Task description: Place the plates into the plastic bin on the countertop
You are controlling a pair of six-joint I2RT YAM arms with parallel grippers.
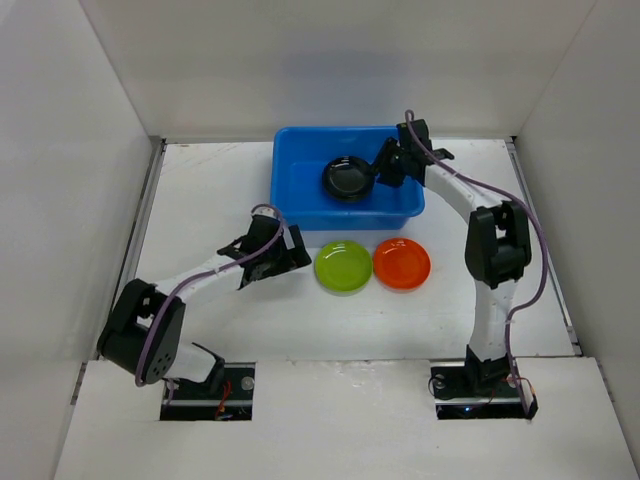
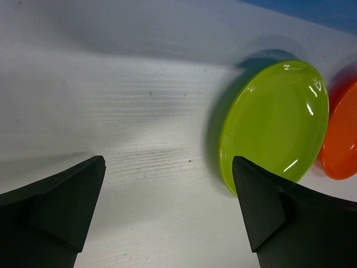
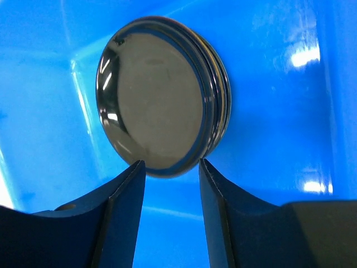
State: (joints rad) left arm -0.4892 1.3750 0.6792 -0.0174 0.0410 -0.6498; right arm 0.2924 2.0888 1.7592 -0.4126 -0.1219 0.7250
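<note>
Top external view: black plates (image 1: 348, 180) lie inside the blue bin (image 1: 293, 198). The right gripper (image 1: 383, 168) is just beside them, narrowly parted and holding nothing. Green plate (image 1: 342, 266) and orange plate (image 1: 401, 263) rest on the tabletop (image 1: 220, 190). The left gripper (image 1: 293, 250) is spread wide and empty.

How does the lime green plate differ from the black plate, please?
The lime green plate lies on the countertop beside the orange plate; the black plate sits inside the blue bin. The green one is bright, the black one darkly reflective. Both are round and glossy.
</note>
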